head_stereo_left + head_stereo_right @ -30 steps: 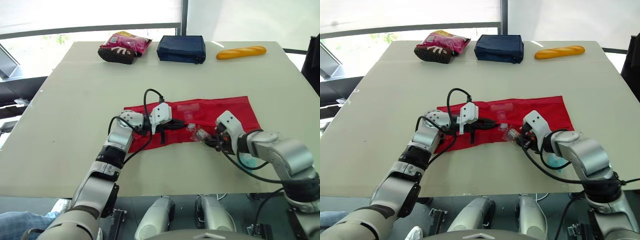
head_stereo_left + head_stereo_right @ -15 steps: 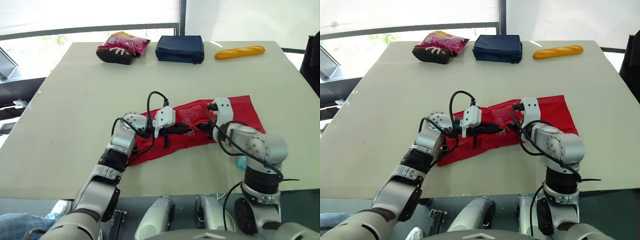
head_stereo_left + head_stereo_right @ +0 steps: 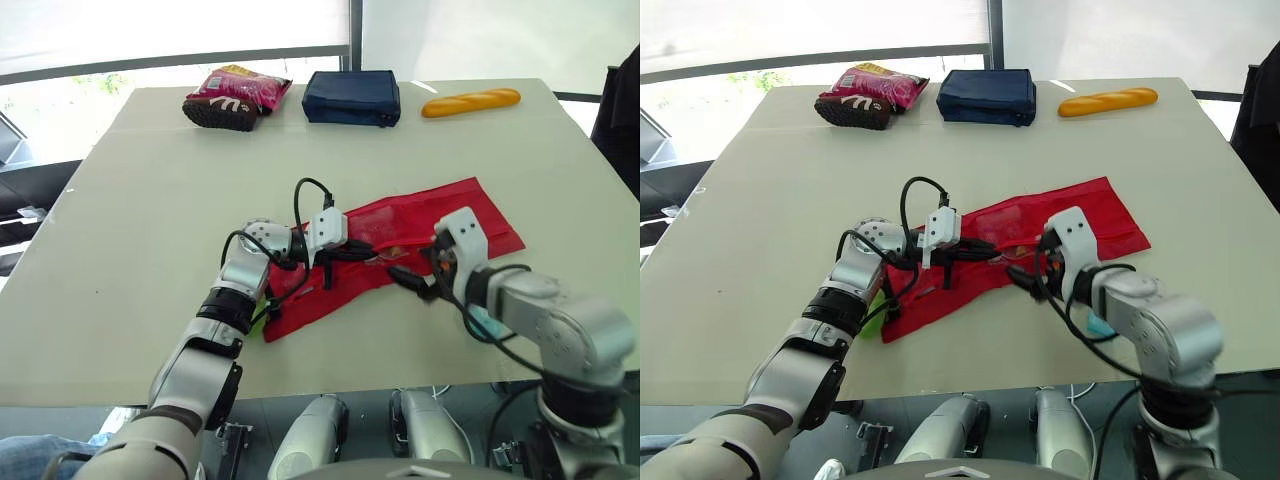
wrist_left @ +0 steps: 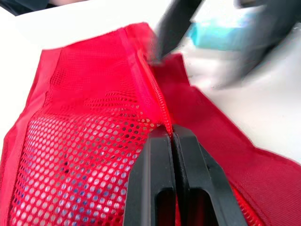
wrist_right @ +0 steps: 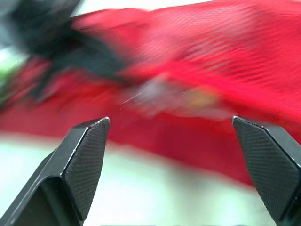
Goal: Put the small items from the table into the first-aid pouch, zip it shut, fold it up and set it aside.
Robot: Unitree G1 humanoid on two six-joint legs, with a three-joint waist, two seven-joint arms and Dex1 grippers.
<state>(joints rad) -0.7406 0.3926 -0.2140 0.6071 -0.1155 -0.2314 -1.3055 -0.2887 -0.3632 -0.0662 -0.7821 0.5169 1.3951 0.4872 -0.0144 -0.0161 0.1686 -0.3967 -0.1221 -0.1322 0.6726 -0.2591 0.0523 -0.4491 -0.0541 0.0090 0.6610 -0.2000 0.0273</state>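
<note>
A: Which surface do we record?
B: We record one flat beige rectangular table (image 3: 150,200). Along its far edge lie a pink-and-brown crinkled snack bag (image 3: 235,96), a navy-blue fabric case (image 3: 351,97) and a golden baguette-shaped loaf (image 3: 470,102).
A: And nearer?
B: We note a red mesh fabric pouch (image 3: 450,215), rumpled, mid-table, and a small teal item (image 3: 1097,322) near it.

Snack bag (image 3: 235,95), navy case (image 3: 350,97), baguette (image 3: 470,102)
</note>
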